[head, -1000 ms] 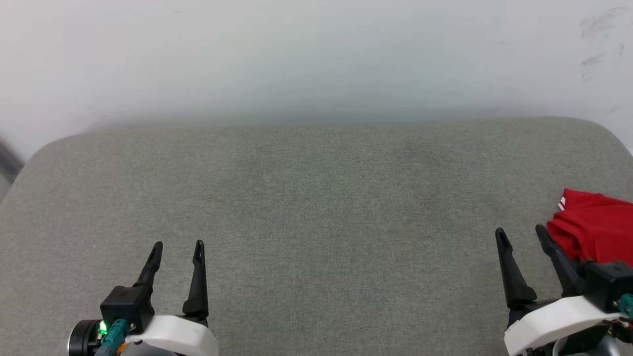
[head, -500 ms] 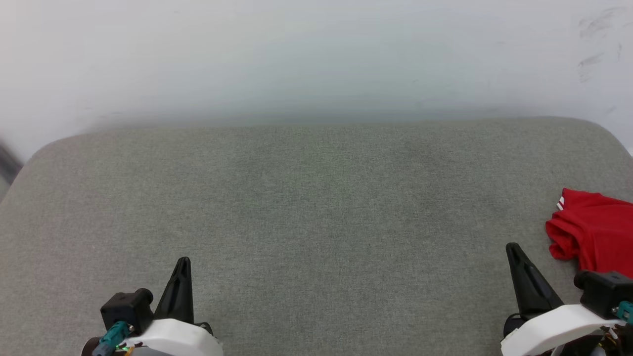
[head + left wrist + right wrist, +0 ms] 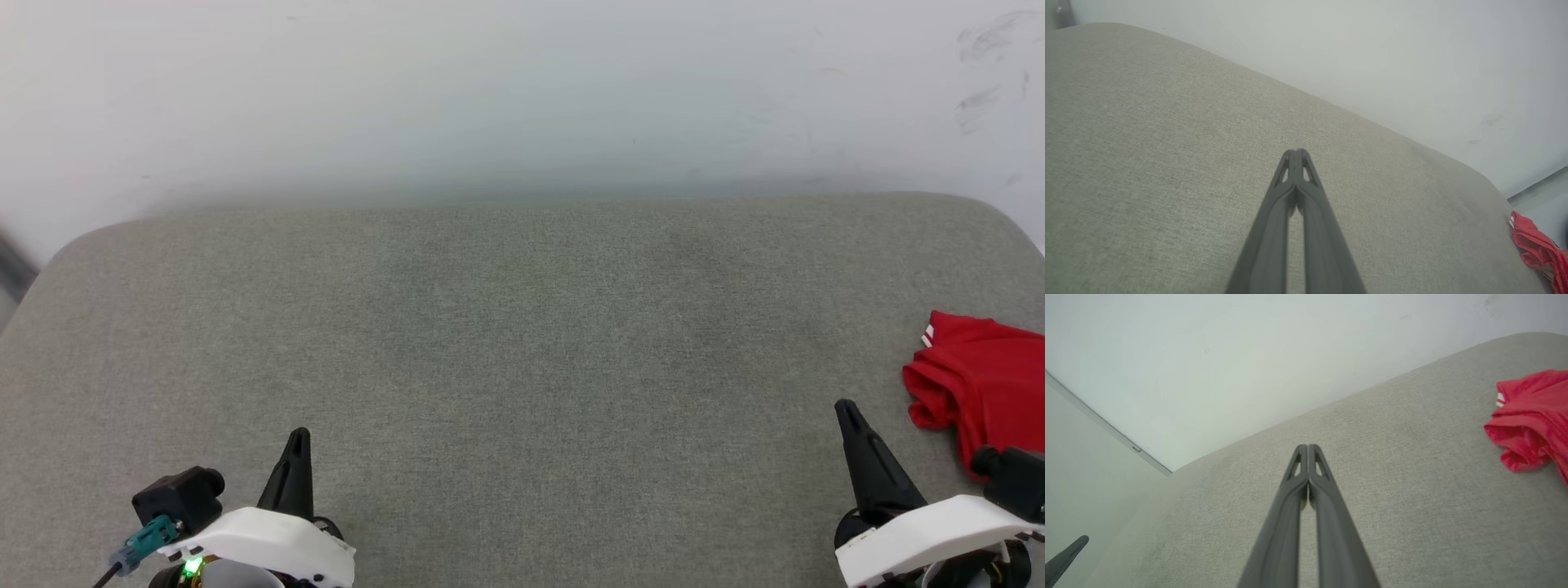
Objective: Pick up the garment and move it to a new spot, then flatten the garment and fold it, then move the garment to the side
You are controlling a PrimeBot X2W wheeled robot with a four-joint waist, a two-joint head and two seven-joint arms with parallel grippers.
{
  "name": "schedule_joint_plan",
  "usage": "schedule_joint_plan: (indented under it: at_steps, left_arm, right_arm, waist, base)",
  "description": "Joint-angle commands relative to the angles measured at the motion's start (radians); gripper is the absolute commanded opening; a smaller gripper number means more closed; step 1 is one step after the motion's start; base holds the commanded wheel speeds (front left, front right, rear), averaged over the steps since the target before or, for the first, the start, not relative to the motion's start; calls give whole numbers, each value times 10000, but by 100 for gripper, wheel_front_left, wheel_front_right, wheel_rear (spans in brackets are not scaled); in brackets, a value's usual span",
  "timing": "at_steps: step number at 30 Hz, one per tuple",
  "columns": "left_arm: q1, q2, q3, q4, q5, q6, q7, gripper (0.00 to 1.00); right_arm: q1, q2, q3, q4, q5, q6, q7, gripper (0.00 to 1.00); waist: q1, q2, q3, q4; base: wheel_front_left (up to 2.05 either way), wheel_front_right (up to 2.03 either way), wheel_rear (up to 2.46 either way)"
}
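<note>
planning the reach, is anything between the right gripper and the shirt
No, just bare grey cushion between the right gripper and the shirt, seen in the head and right wrist views.

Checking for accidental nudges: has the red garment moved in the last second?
No. The garment lies at the same spot near the right edge of the grey cushion, its striped corner unchanged against the cushion's rounded far corner.
</note>
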Motion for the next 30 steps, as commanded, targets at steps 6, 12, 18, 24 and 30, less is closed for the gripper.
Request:
schedule_joint_plan:
  at_steps: [6,12,18,24,30]
  left_arm:
    - [-399,-204,490,95,-850,-394,247,0]
    - [-477,-421,810,252,-1518,-693,457,0]
    - [-536,-624,1113,367,-2137,-969,651,0]
    - [-567,-811,1402,482,-2715,-1230,844,0]
    - [-622,-1006,1677,594,-3258,-1473,1023,0]
  right_arm:
    - [-453,-94,-52,156,1191,-1,-11,0]
    - [-570,-108,-85,371,2096,0,2,0]
    - [-689,-117,-121,578,2929,0,17,0]
    - [-783,-123,-158,769,3714,-1,37,0]
    - [-892,-125,-196,951,4457,-1,58,0]
  waist:
    - [0,0,9,16]
    - [0,0,18,32]
    - [0,0,27,48]
    - [0,0,37,63]
    - [0,0,46,79]
  base:
    - [0,0,0]
    - [0,0,0]
    - [0,0,0]
    - [0,0,0]
    - [0,0,0]
